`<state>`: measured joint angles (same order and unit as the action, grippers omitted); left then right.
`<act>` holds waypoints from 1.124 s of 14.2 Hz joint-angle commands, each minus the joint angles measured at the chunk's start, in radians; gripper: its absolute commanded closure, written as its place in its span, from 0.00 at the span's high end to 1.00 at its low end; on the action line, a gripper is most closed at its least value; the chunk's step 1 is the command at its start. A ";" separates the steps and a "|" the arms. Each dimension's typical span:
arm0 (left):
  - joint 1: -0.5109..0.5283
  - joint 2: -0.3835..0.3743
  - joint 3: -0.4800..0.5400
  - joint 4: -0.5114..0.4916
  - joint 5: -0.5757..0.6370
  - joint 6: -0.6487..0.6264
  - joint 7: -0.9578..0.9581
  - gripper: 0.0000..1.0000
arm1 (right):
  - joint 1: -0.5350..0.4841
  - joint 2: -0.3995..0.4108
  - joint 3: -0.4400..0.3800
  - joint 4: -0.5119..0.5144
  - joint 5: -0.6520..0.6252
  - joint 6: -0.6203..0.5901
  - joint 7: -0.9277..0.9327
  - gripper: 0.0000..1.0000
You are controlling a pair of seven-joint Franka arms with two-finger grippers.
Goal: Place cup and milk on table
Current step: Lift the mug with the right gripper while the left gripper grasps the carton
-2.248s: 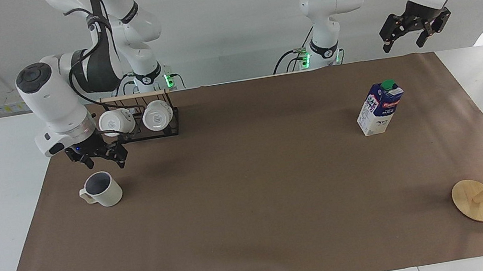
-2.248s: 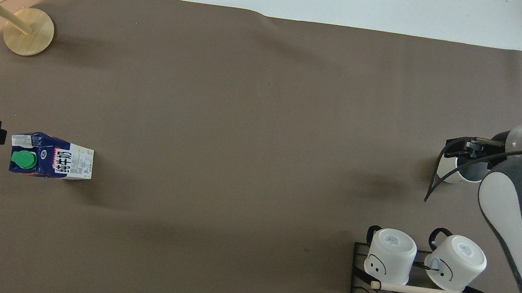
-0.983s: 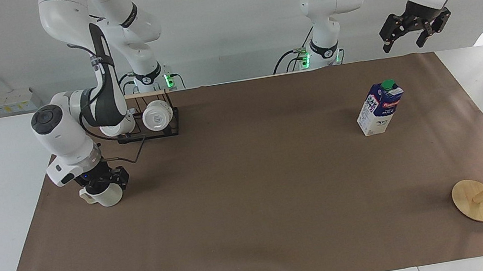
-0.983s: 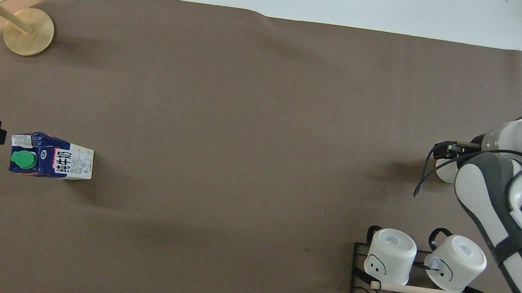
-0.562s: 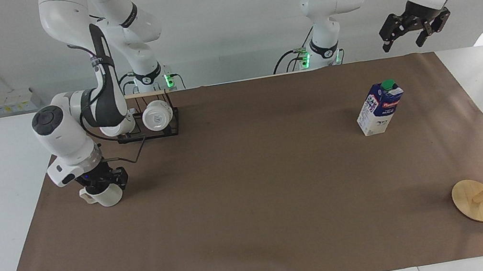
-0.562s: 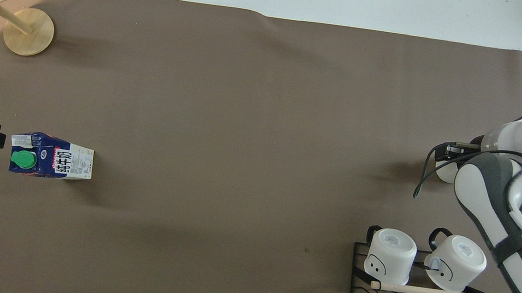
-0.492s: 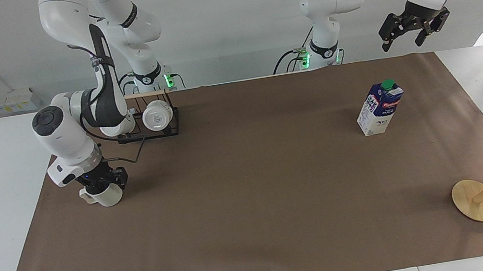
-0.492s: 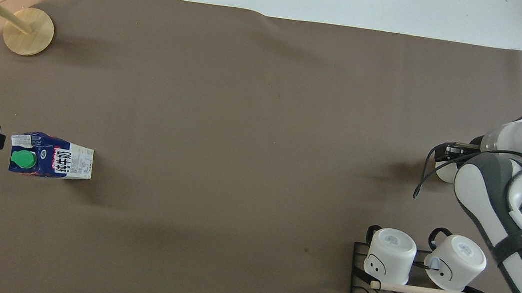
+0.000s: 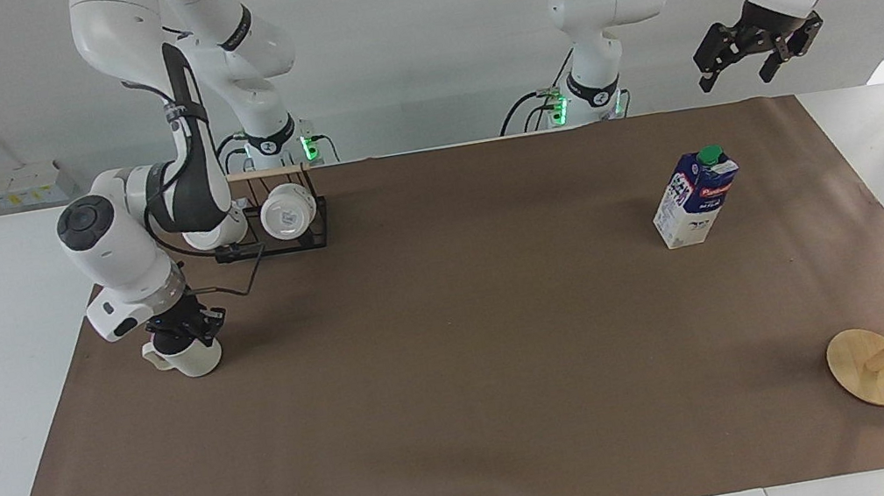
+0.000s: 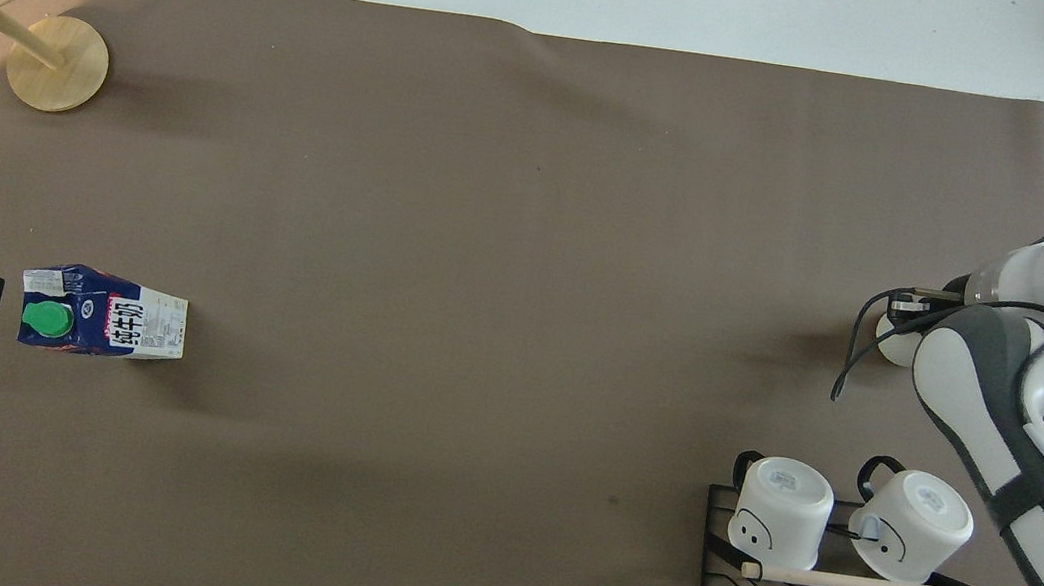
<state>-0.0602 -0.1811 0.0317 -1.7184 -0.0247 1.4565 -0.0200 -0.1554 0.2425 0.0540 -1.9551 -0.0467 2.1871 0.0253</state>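
Your right gripper (image 9: 185, 331) has just clamped its fingers on the cup (image 9: 193, 357) rim, cup still on the counter (image 9: 464, 386), so lift next; left gripper (image 9: 757, 52) waits open above the milk (image 9: 696, 197).

cup (image 9: 195, 359): off-white mug, upright, on table (image 9: 469, 421), right arm's end. milk (image 9: 695, 197): blue-and-white carton, green cap, upright, left arm's end.
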 commanded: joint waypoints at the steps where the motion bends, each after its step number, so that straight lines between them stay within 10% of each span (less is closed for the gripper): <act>1: 0.020 -0.073 -0.004 -0.098 0.009 0.030 0.018 1.00 | -0.012 -0.034 0.007 0.044 -0.010 -0.071 -0.033 0.00; 4: 0.020 -0.144 -0.004 -0.228 0.009 0.126 0.055 1.00 | 0.054 -0.052 0.017 0.134 -0.009 -0.217 0.045 0.00; 16: 0.046 -0.118 -0.001 -0.483 0.011 0.476 0.109 1.00 | 0.422 0.017 0.018 0.225 -0.035 -0.156 0.517 0.00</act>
<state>-0.0406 -0.2950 0.0387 -2.1682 -0.0243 1.8816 0.0594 0.2314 0.2339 0.0732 -1.7583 -0.0733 2.0040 0.4793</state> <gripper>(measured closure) 0.000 0.960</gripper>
